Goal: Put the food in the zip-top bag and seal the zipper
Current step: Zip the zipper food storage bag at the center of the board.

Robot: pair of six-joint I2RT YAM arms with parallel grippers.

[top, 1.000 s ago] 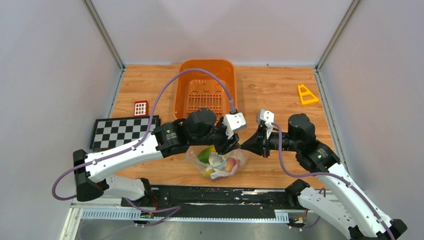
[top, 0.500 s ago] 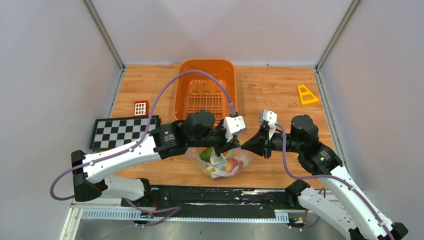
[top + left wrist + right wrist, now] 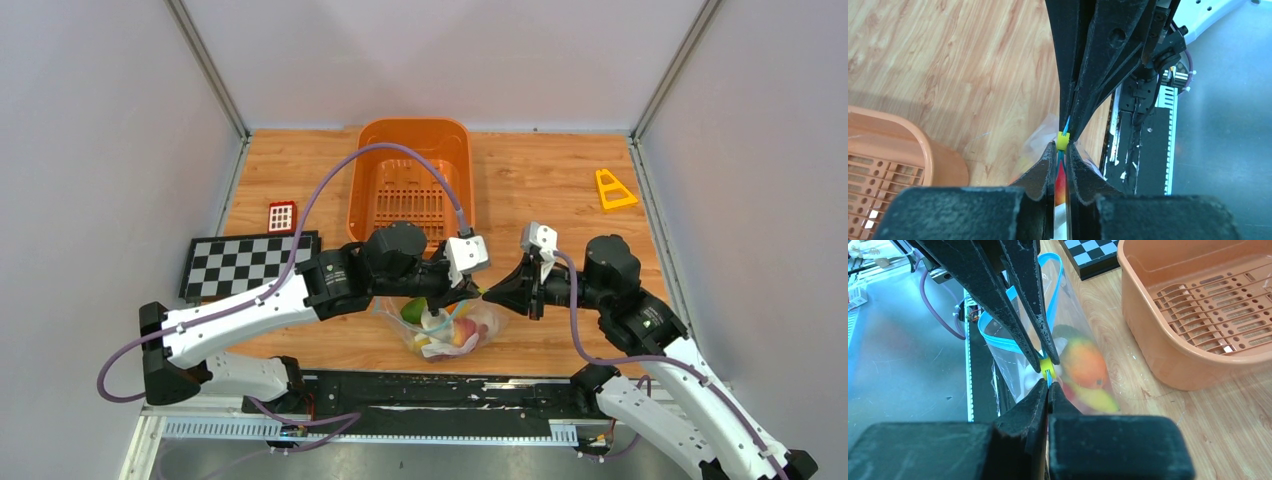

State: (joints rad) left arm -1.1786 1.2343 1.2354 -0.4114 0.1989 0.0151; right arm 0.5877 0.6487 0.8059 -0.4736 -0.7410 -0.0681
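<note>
The clear zip-top bag (image 3: pixel 484 322) lies near the table's front edge and holds the food (image 3: pixel 445 326): green, red, white and yellow toy pieces. In the right wrist view the bag (image 3: pixel 1070 315) shows an orange-green fruit (image 3: pixel 1083 362) and a yellow banana (image 3: pixel 1094 399) inside. Its teal zipper (image 3: pixel 998 342) gapes in a loop on the far side. My left gripper (image 3: pixel 468 293) (image 3: pixel 1062 147) and right gripper (image 3: pixel 488 293) (image 3: pixel 1047 385) meet tip to tip. Each is shut on the teal strip, with a yellow slider (image 3: pixel 1046 363) (image 3: pixel 1063 140) between their tips.
An orange slotted basket (image 3: pixel 365 180) stands just behind the arms and shows in the right wrist view (image 3: pixel 1148 340). A checkerboard (image 3: pixel 245 262) and a red grid block (image 3: pixel 282 216) lie at left. A yellow triangle (image 3: pixel 612 190) lies far right. A black rail (image 3: pixel 440 390) runs along the near edge.
Both grippers, still pinched on the zipper, have barely moved. The bag has barely moved either.
</note>
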